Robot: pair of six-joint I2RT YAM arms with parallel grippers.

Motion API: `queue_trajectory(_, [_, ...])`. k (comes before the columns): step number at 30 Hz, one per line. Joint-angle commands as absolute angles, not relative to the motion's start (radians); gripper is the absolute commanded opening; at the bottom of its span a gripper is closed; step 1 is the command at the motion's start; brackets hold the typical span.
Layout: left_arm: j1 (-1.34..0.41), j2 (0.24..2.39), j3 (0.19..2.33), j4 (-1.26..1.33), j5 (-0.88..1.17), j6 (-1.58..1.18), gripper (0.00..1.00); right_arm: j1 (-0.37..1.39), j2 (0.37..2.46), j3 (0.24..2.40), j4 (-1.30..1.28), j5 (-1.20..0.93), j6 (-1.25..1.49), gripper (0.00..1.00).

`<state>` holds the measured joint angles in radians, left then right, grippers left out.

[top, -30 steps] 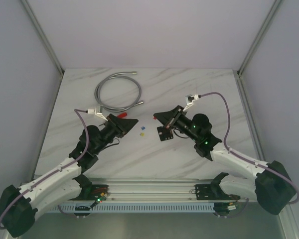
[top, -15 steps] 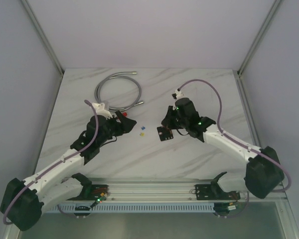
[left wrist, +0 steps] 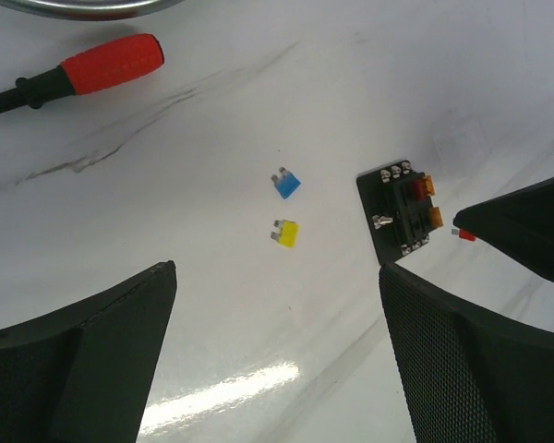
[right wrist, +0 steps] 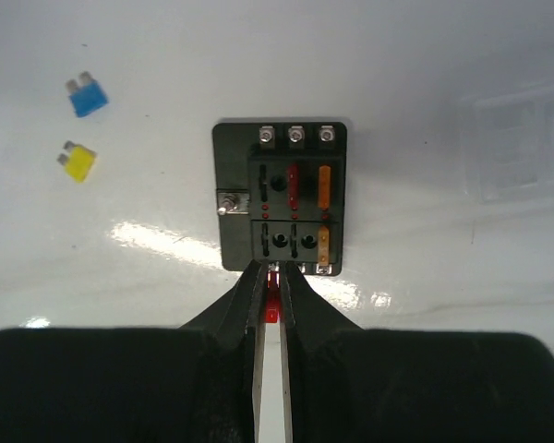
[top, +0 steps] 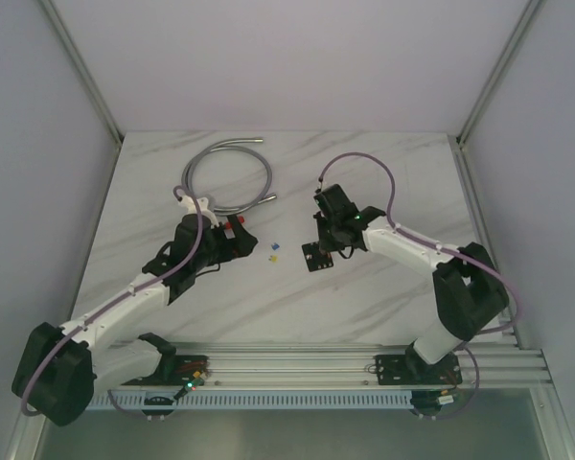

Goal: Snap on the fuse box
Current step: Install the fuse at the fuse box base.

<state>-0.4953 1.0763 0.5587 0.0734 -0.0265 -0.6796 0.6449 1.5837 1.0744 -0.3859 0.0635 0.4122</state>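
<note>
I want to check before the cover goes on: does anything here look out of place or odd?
Yes. A blue fuse and a yellow fuse lie loose on the table, apart from the fuse box, which has empty slots. The right gripper pinches a red fuse at the box's edge, not seated.

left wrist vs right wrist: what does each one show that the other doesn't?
Left wrist only: the red-handled screwdriver and the left gripper, wide open. Right wrist only: no extra object. Both: a faint clear cover, the fuse box, blue fuse, yellow fuse, and the right gripper shut on a red fuse.
</note>
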Motion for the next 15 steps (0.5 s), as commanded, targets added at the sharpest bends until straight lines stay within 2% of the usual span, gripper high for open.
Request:
queue_trajectory(1, [-0.482, 1.097, 0.595, 0.043, -0.037, -0.64, 1.0, 0.646, 1.632, 1.128, -0.452, 0.112, 0.377, 0.0])
queue_trajectory(15, [-0.476, 1.132, 0.604, 0.04, -0.016, -0.646, 1.0, 0.66, 1.735, 1.176, -0.458, 0.132, 0.362, 0.0])
